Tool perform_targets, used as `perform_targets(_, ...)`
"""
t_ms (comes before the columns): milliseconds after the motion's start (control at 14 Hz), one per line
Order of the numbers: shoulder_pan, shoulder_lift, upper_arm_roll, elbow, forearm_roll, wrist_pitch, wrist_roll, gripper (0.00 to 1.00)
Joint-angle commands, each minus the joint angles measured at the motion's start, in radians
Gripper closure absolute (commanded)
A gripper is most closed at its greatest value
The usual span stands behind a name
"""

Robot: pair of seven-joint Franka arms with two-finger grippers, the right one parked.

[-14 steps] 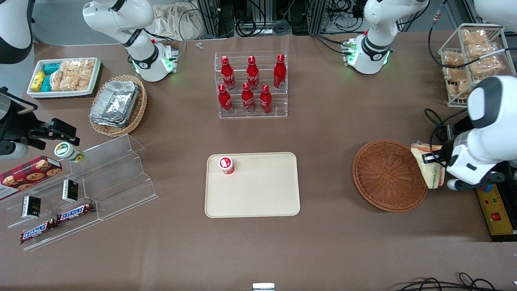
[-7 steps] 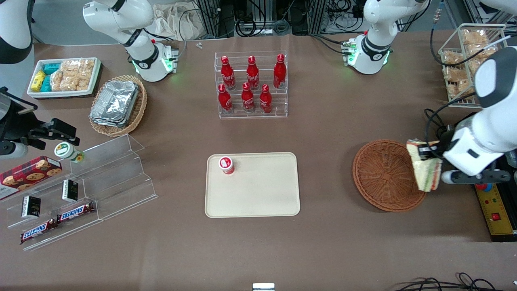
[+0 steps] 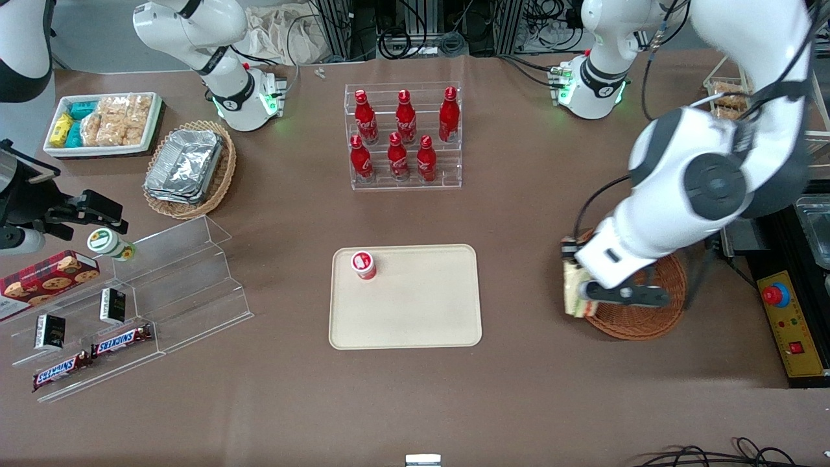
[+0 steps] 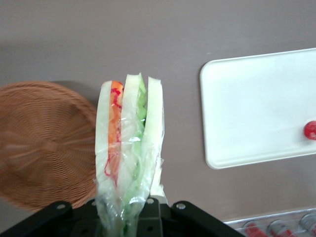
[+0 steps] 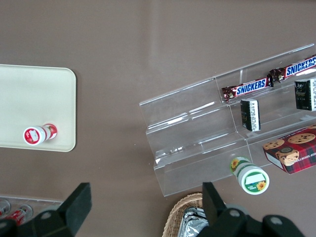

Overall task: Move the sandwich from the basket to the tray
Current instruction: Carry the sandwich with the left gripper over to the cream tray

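My left gripper (image 3: 575, 277) is shut on the sandwich (image 3: 573, 297), a wrapped white-bread wedge with green and orange-red layers. It holds it in the air over the rim of the reddish-brown round basket (image 3: 648, 319), on the side facing the cream tray (image 3: 415, 311). The arm covers much of the basket. In the left wrist view the sandwich (image 4: 129, 148) sticks out from the gripper (image 4: 129, 223), with the basket (image 4: 44, 148) beside it and the tray (image 4: 256, 103) apart from it.
A small red bottle with a white cap (image 3: 364, 264) stands on the tray's corner farthest from the basket. A clear rack of red bottles (image 3: 405, 136) stands farther from the camera. A clear stepped shelf (image 3: 168, 285) with snacks lies toward the parked arm's end. A yellow control box (image 3: 792, 331) lies beside the basket.
The left arm has swung across the basket toward the tray, carrying the sandwich from the basket's outer rim to the rim nearest the tray.
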Motion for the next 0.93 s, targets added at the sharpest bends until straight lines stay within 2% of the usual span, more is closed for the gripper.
perform_targets(0, -0.087, 0.112, 0.009, 0.042, 0.025, 0.108, -0.088, 0.98)
perform_targets(143, -0.135, 0.178, 0.012, 0.042, 0.060, 0.186, -0.175, 1.00)
perform_targets(429, -0.240, 0.295, 0.012, 0.040, 0.316, 0.302, -0.433, 1.00)
perform_targets(571, -0.255, 0.327, 0.010, 0.042, 0.338, 0.319, -0.489, 1.00)
perform_targets(857, -0.257, 0.392, 0.012, 0.042, 0.343, 0.477, -0.489, 1.00)
